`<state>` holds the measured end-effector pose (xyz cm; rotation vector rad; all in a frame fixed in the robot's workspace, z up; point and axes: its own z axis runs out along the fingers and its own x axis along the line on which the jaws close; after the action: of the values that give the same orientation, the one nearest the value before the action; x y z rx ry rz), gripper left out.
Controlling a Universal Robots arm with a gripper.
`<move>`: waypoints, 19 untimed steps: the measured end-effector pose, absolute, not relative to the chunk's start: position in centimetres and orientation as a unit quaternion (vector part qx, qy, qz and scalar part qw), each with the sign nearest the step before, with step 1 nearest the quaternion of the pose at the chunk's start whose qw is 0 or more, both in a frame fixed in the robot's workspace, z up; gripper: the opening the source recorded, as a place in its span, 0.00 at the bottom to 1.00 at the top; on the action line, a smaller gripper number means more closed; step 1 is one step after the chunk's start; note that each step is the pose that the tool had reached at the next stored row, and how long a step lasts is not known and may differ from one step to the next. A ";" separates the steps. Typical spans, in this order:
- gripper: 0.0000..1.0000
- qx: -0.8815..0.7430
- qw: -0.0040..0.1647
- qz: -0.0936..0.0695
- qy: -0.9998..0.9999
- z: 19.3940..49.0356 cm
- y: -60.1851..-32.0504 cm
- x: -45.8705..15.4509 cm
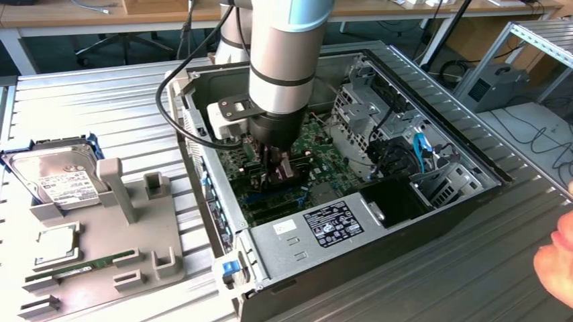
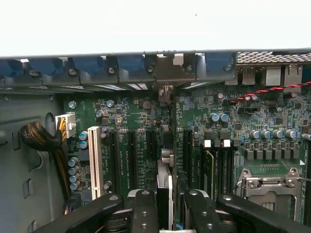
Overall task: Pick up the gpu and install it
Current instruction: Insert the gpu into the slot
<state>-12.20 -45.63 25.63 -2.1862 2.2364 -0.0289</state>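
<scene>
The gpu (image 2: 164, 180) is seen edge-on as a thin dark card with a silver strip, standing upright between my fingers (image 2: 145, 209). My gripper (image 2: 167, 209) is shut on it. It hangs just above the black expansion slots (image 2: 132, 155) of the green motherboard (image 2: 126, 114), its far end reaching the case's rear bracket openings (image 2: 165, 92). In the exterior view my gripper (image 1: 273, 161) is deep inside the open computer case (image 1: 447, 201), with the dark gpu (image 1: 286, 172) below it close to the board. Whether the card touches a slot I cannot tell.
A white slot (image 2: 95, 155), memory slots (image 2: 216, 165) and the CPU socket (image 2: 267, 182) flank the card. The power supply (image 1: 331, 225) fills the case's near end. A grey fixture (image 1: 134, 235) at the exterior view's left holds a hard drive (image 1: 58, 178) and memory stick (image 1: 72, 270). A person's hand (image 1: 559, 261) is at the right edge.
</scene>
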 end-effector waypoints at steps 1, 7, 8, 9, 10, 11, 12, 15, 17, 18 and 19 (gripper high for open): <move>0.26 -0.699 0.007 -0.009 0.715 25.6 -45.6 -12.2; 0.26 -0.699 0.006 -0.010 0.715 25.6 -45.6 -12.2; 0.26 -0.699 0.006 -0.010 0.715 25.6 -45.6 -12.2; 0.26 -0.699 0.005 -0.011 0.715 25.6 -45.6 -12.2; 0.26 -0.699 0.005 -0.012 0.715 25.6 -45.6 -12.2; 0.26 -0.699 0.004 -0.012 0.715 25.7 -45.6 -12.2; 0.26 -0.699 0.004 -0.013 0.715 25.7 -45.6 -12.2; 0.26 -0.699 0.004 -0.013 0.715 25.9 -45.6 -12.2; 0.26 -0.700 0.003 -0.014 0.714 26.0 -45.6 -12.2; 0.26 -0.700 0.003 -0.014 0.714 26.1 -45.6 -12.2; 0.26 -0.700 0.003 -0.014 0.714 26.1 -45.6 -12.2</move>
<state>-12.23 -45.56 26.07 -2.1951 2.2392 -0.0445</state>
